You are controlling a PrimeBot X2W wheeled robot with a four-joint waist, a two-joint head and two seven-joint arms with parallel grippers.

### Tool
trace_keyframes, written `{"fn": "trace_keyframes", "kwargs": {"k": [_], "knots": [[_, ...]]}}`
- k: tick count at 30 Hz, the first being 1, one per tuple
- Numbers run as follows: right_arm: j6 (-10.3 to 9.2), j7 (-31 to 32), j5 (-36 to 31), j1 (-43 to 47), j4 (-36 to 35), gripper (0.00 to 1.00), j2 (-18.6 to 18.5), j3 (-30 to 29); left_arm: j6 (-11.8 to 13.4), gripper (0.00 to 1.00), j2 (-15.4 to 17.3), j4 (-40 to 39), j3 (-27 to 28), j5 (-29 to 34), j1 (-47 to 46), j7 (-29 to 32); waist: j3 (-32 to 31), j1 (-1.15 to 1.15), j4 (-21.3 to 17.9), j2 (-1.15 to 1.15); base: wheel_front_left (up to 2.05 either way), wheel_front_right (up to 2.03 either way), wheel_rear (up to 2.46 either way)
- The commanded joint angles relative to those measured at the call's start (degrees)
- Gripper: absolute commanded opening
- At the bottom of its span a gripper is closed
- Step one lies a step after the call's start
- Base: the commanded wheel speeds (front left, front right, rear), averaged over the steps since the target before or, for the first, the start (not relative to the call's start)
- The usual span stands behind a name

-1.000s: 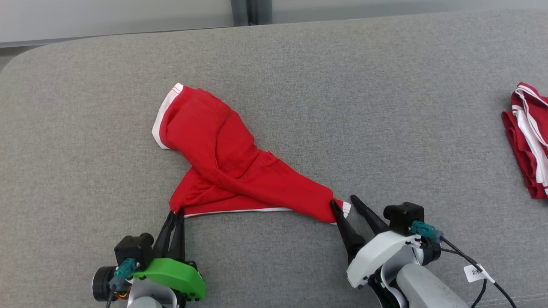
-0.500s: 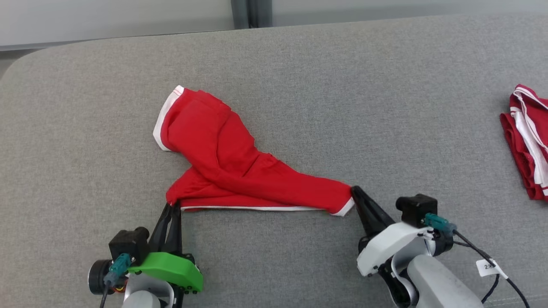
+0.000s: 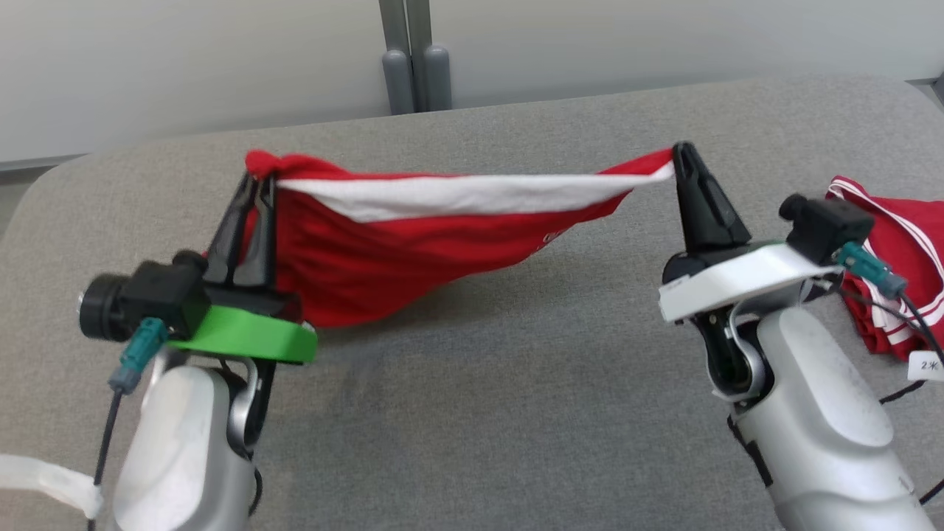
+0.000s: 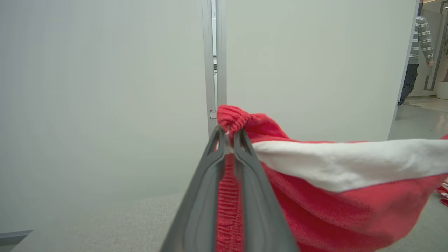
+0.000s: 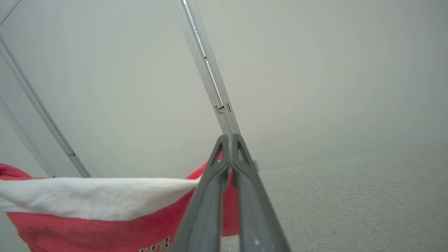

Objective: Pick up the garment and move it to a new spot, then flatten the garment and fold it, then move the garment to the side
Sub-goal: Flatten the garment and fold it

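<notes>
At the left of the head view, the left gripper (image 3: 258, 181) is seen clenched on a bunched red corner of the garment (image 3: 413, 243). The garment is held up and stretched across the middle of the frame, over the grey surface (image 3: 479, 383), with its white band uppermost and its red body sagging below. At the upper right, the right gripper (image 3: 680, 155) is clamped on the opposite corner. At the far right edge, a second red-and-white garment (image 3: 900, 236) lies on the surface.
</notes>
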Motion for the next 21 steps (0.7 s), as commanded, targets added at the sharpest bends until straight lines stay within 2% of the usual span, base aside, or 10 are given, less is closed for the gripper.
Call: {"fn": "trace_keyframes", "kwargs": {"k": [1,9,12,15,21], "knots": [[-0.03,0.0,0.4,-2.0,-0.9,0.00,-0.8,-0.3,-0.2,0.00,1.3,-0.7,-0.2,0.3,-2.6,0.0,-2.0,0.00,-1.7,0.00,0.00,0.00,0.00],[-0.03,0.0,1.1,-13.5,-3.8,0.00,-4.1,-0.2,-0.4,0.00,8.4,1.8,-3.3,-0.8,-16.7,0.1,-2.1,0.00,-3.6,0.00,0.00,0.00,0.00],[-0.04,0.1,0.6,-17.7,-3.1,0.00,-5.3,-0.8,-0.4,0.00,9.6,3.6,-3.4,-1.9,-21.3,2.0,-0.1,0.00,-3.8,0.00,0.00,0.00,0.00],[-0.06,0.5,-0.8,-22.9,0.1,0.00,-6.6,-2.8,0.2,0.00,9.2,6.6,-3.2,-2.3,-27.1,4.9,5.1,0.00,-2.9,0.00,0.00,0.00,0.00],[-0.07,0.3,-4.3,-31.8,6.3,0.00,-6.4,-4.2,1.0,0.00,8.5,12.8,-4.7,-0.1,-35.7,4.6,15.3,0.00,-1.4,0.00,0.00,0.00,0.00]]}}
